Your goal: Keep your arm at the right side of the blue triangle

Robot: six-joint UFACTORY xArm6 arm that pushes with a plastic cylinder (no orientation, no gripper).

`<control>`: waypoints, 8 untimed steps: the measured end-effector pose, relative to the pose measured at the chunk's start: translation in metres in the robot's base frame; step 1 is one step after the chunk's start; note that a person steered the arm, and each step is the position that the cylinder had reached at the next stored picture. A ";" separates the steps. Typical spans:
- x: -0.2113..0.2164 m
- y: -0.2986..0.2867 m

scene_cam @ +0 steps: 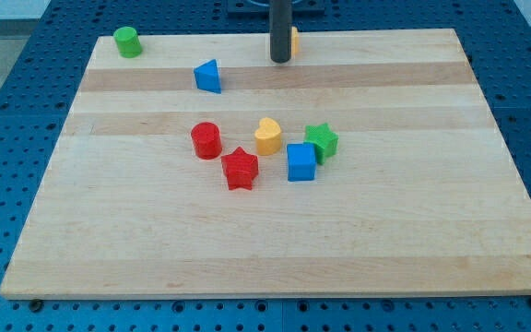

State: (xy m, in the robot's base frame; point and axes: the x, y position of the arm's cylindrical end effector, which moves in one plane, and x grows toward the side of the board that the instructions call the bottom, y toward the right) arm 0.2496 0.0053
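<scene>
The blue triangle [208, 77] lies on the wooden board near the view's top, left of centre. My tip [279, 60] is the lower end of a dark rod and rests on the board to the right of the triangle and slightly higher in the view, about a block and a half apart from it. A yellow block [294, 40] sits just behind the rod, mostly hidden by it.
A green cylinder [127, 41] stands at the board's top left corner. In the middle lie a red cylinder [206, 140], a red star [240, 168], a yellow heart [267, 136], a blue cube [300, 161] and a green star [322, 141]. The wooden board [413, 231] lies on a blue pegboard.
</scene>
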 end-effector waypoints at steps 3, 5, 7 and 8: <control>0.010 0.000; 0.044 -0.013; 0.081 -0.049; 0.089 -0.073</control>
